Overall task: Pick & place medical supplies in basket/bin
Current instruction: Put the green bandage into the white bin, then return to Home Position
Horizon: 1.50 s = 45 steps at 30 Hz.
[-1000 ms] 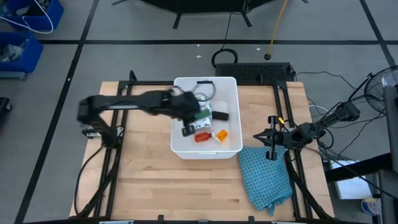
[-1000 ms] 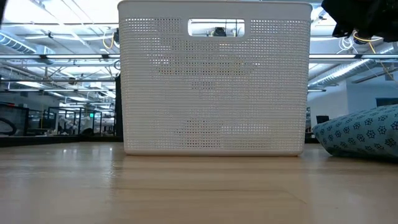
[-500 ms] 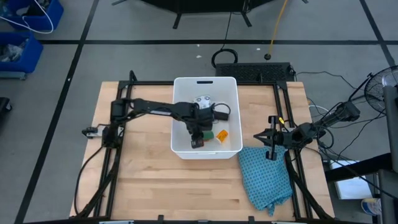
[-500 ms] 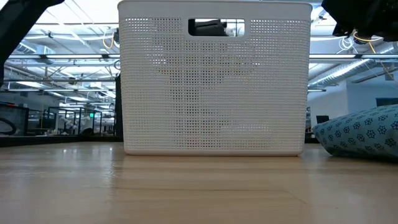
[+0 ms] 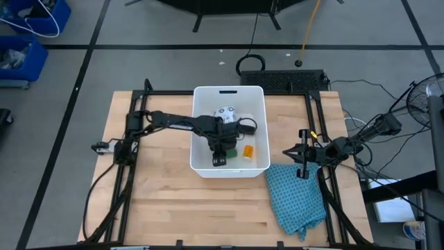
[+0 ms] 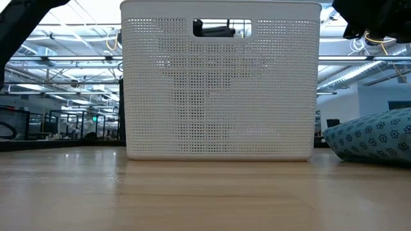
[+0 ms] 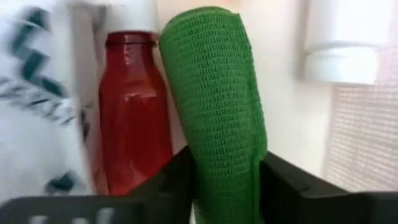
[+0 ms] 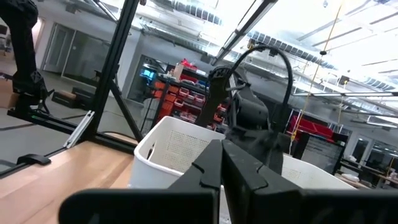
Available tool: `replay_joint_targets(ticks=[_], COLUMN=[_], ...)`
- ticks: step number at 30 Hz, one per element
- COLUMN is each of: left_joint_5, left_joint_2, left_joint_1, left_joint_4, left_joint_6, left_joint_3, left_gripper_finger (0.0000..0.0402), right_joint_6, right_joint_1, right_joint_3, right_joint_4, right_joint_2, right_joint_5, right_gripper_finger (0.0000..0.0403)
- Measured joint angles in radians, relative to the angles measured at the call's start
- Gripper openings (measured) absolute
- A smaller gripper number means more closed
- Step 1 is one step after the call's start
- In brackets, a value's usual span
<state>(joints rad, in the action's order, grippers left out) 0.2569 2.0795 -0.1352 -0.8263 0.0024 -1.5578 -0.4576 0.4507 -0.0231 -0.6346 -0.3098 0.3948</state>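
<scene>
The white basket [image 5: 196, 104] [image 6: 221, 83] stands at the table's far middle. My left gripper [image 5: 219, 157] [image 7: 225, 186] reaches down inside it, near its near wall, opening around the green flat bar [image 7: 214, 93]. Beside the bar in the left wrist view are the red bottle [image 7: 132, 112], the white patterned packet [image 7: 37, 124] and a white little bottle [image 7: 342, 43]. From above, the orange vial [image 5: 248, 150] and a black block [image 5: 248, 126] lie on the basket's floor. My right gripper [image 5: 300, 154] [image 8: 221, 168] hangs shut over the table's right edge. My left gripper is letting go of the green flat bar between its two fingers [image 7: 168, 183], at the bar's end nearest the wrist [image 7: 225, 174]. The fingers come from above, slanting toward the table's near side, with the bar running along them. Whether the bar's far end rests on the basket's floor is hidden.
A teal flower-patterned cloth [image 5: 298, 198] [image 6: 372, 138] lies crumpled at the table's right near corner, just below my right gripper. Bare wood spreads left of and in front of the basket. A black frame rims the table.
My left gripper has carried the green flat bar from above the basket's middle down into the basket and toward its near wall, now covering the red bottle in the high view. It has begun to open around the bar.
</scene>
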Motion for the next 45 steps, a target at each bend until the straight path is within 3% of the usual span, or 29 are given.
replay_joint_targets(ticks=[4, 9, 13, 16, 18, 21, 27, 29, 33, 37, 45], left_joint_5=[-0.014, -0.114, -0.187, -0.206, -0.208, -0.207, -0.137, -0.115, -0.123, -0.123, -0.074], left_joint_2=[-0.041, -0.136, -0.247, -0.37, -0.46, -0.602, -0.94, -1.055, -1.263, -1.423, -1.58], left_joint_1=[0.0, 0.002, 0.002, 0.002, 0.006, 0.014, 0.019, 0.019, 0.018, 0.009, -0.018], left_joint_4=[-0.022, -0.03, -0.047, -0.065, -0.085, -0.088, 0.161, 0.274, 0.487, 0.662, 0.853], left_joint_6=[0.034, 0.035, 0.057, 0.075, 0.108, 0.184, 0.21, 0.21, 0.206, 0.202, 0.194], left_joint_3=[-0.002, -0.002, -0.002, -0.002, 0.001, 0.046, 0.355, 0.497, 0.763, 0.978, 1.211], left_gripper_finger=[0.0215, 0.0302, 0.0339, 0.0346, 0.0333, 0.0274, 0.006, 0.0018, 0.0016, 0.0005, 0.0003], right_joint_6=[0.0, 0.0, 0.0, 0.013, 0.026, 0.027, 0.064, 0.071, 0.11, 0.184, 0.357], right_joint_1=[0.0, 0.0, 0.0, 0.0, 0.0, 0.0, 0.0, -0.005, -0.057, -0.162, -0.36], right_joint_3=[0.0, 0.0, 0.0, 0.0, 0.0, 0.0, 0.0, 0.0, 0.0, 0.0, 0.0], right_joint_4=[0.002, 0.003, 0.003, 0.003, 0.003, 0.003, 0.003, 0.0, 0.002, 0.052, 0.101], right_joint_2=[0.0, 0.0, 0.0, 0.0, 0.0, 0.0, 0.0, 0.0, 0.002, 0.001, 0.002], right_joint_5=[-0.001, -0.001, -0.001, 0.002, 0.002, 0.002, 0.003, 0.005, 0.02, -0.125, -0.292], right_gripper_finger=[0.0, 0.0, 0.0, 0.0, 0.0, 0.0, 0.0, 0.0, 0.0, 0.0, 0.0])
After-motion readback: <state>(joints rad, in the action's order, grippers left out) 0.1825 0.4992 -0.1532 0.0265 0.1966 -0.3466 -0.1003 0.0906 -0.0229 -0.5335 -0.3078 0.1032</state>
